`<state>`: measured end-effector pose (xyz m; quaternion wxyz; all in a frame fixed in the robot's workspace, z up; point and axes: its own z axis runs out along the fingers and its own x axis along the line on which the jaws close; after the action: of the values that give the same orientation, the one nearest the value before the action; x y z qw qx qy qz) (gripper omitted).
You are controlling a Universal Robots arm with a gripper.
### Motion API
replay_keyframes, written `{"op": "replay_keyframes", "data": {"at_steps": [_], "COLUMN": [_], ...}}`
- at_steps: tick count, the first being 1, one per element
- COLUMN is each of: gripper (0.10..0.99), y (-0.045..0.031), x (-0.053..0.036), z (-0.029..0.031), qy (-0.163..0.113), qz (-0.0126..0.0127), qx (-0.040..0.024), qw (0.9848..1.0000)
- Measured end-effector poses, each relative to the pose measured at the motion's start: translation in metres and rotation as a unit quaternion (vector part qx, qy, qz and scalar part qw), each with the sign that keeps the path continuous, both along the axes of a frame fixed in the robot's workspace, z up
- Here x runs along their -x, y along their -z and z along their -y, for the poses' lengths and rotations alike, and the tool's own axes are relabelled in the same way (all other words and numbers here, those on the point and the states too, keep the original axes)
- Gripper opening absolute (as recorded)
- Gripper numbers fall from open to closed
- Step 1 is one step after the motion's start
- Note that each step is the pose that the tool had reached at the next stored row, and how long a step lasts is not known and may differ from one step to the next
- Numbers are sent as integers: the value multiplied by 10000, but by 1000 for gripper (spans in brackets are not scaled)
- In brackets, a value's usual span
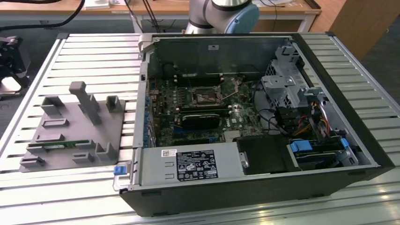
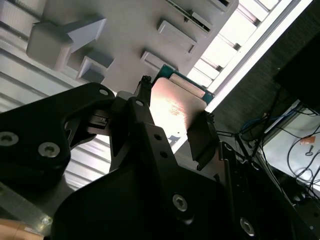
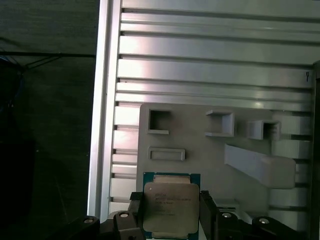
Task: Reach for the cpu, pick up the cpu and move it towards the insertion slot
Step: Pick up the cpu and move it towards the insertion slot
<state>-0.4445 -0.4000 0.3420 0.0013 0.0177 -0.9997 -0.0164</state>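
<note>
Firmly pinched: two black fingers (image 3: 135, 212) of the gripper (image 3: 171, 215) clamp one cpu (image 3: 170, 202) by opposite edges, its silvery lid towards the first wrist view's camera and a thin green rim showing around it; behind the chip lies one grey tray (image 3: 200, 160), carrying three open-sided brackets, one flat rectangular frame and one long slanted post (image 3: 257, 167); the tray rests on one slatted aluminium table (image 1: 87, 47).

Further out, the tray sits to the exterior view's left of one open computer case (image 1: 325, 61), with one green memory stick (image 1: 59, 146) lying along the tray's near side; the insertion slot (image 1: 204, 96), one square black socket in a silvery frame, lies on the motherboard (image 1: 240, 123) inside the case, well apart from the tray; the case's upright side wall (image 1: 145, 89) stands between tray and socket; one long black component (image 1: 200, 119) sits just on the near side of the socket; bundled cables (image 1: 281, 119) and one metal drive cage (image 1: 281, 84) crowd the exterior view's right; one labelled power supply box (image 1: 190, 164) occupies the case's near edge; the robot arm (image 1: 225, 11) rises beyond the far wall.
</note>
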Motion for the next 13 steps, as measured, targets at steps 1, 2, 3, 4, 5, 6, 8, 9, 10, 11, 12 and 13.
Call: {"op": "replay_keyframes", "data": {"at_steps": [1, 2, 3, 4, 5, 6, 8, 9, 10, 11, 12, 13], "gripper": [541, 541, 541, 541, 541, 541, 541, 541, 541, 541, 541, 541], "y": [-20, -42, -63, -84, -107, -129, -175, -201, -231, -258, -287, -318], "x": [0, 0, 0, 0, 0, 0, 0, 0, 0, 1, 1, 0], "z": [-1, -3, -5, -6, -7, -10, -13, -14, -17, -21, -25, -29], "qy": [0, 0, 0, 0, 0, 0, 0, 0, 0, 1, 0, 0], "qz": [0, 0, 0, 0, 0, 0, 0, 0, 0, 0, 0, 0], "qx": [0, 0, 0, 0, 1, 1, 1, 1, 2, 2, 3, 3], "qw": [10000, 10000, 10000, 10000, 10000, 10000, 10000, 10000, 10000, 10000, 10000, 10000]}}
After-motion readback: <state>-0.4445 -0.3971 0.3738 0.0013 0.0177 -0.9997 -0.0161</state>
